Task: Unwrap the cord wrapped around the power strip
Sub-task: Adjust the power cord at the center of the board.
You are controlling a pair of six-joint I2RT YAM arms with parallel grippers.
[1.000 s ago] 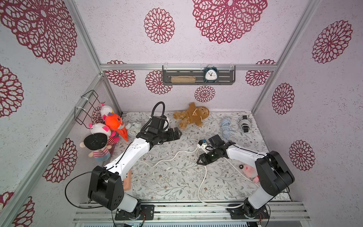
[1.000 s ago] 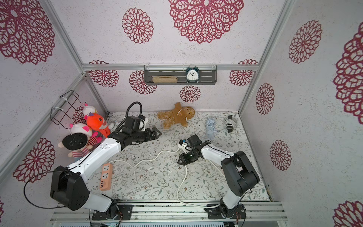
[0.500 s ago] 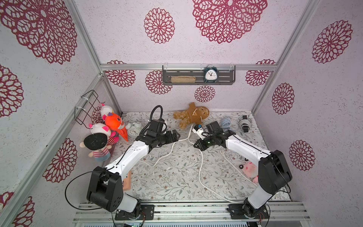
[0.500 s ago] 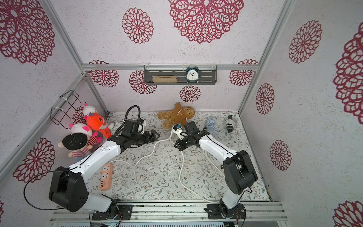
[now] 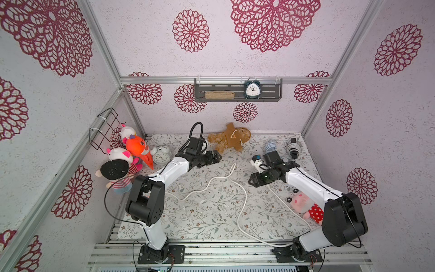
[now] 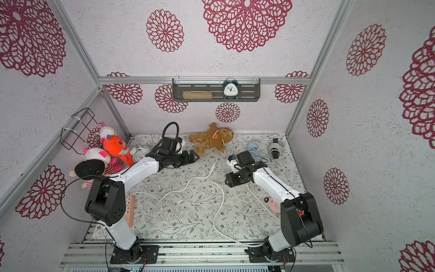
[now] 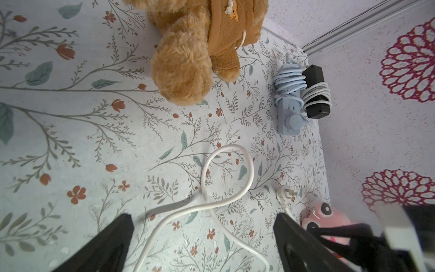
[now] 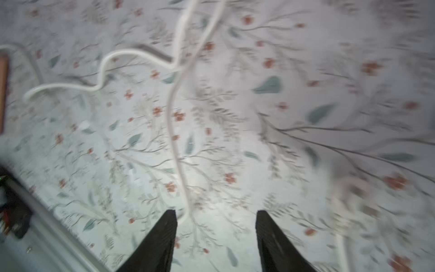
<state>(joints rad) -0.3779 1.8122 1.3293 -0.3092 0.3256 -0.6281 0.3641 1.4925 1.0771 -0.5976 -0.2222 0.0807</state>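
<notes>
Soft plush dolls (image 5: 131, 153) crowd the left edge of the flowered surface (image 5: 211, 223), under a thin black wire basket (image 5: 106, 129) fixed on the wall; a silver alarm clock (image 5: 161, 156) stands beside them. The peach plastic power strip (image 6: 130, 208) lies flat near the front left corner, half hidden by the left arm's base. Its smooth white cord (image 5: 244, 200) runs in loose curves over the middle of the surface. The left gripper (image 5: 218, 156) hangs near the far loop of the cord, jaws wide apart, holding nothing. A fuzzy brown gingerbread doll (image 5: 229, 140) lies at the far edge. On the back wall a grey slotted shelf (image 5: 270, 99) carries a woven pouch (image 5: 219, 95) and a dark clock (image 5: 252, 89). The right gripper (image 8: 216, 213) has its jaws apart, empty. Near the far right corner lie a blue strip (image 7: 286, 108) and a black block (image 7: 313, 73), each wound tightly in its own cable
</notes>
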